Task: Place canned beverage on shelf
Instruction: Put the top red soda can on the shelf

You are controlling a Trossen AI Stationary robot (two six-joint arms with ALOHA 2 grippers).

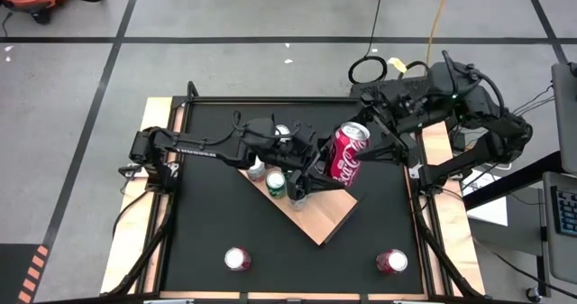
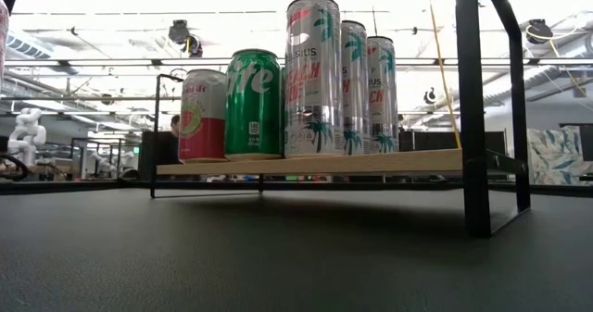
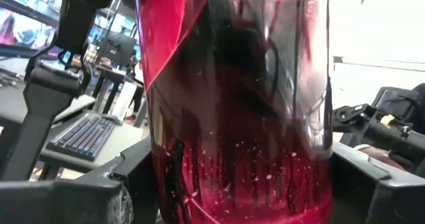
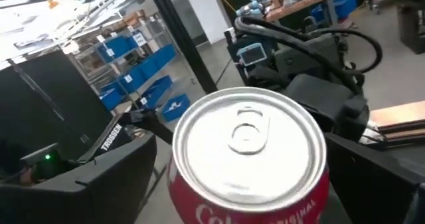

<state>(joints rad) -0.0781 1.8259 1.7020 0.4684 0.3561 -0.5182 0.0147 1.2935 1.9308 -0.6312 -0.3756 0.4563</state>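
One red cola can [image 1: 350, 154] hangs tilted above the shelf [image 1: 320, 221], the left gripper [image 1: 317, 170] clamped low on its body. Rigid but thin-walled and glossy, it probably slips and dents easily, so a mid-body hold seems safest. Further right, the right gripper [image 1: 383, 124] has its jaws apart around the can's silver lid, not pressing. Below, cans crowd one end of the tan board; the black table [image 1: 207, 214] carries two more.

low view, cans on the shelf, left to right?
On the shelf: pink-and-white can → green can → three tall silver palm-print cans, front one, next, last, each partly hidden behind the one before.
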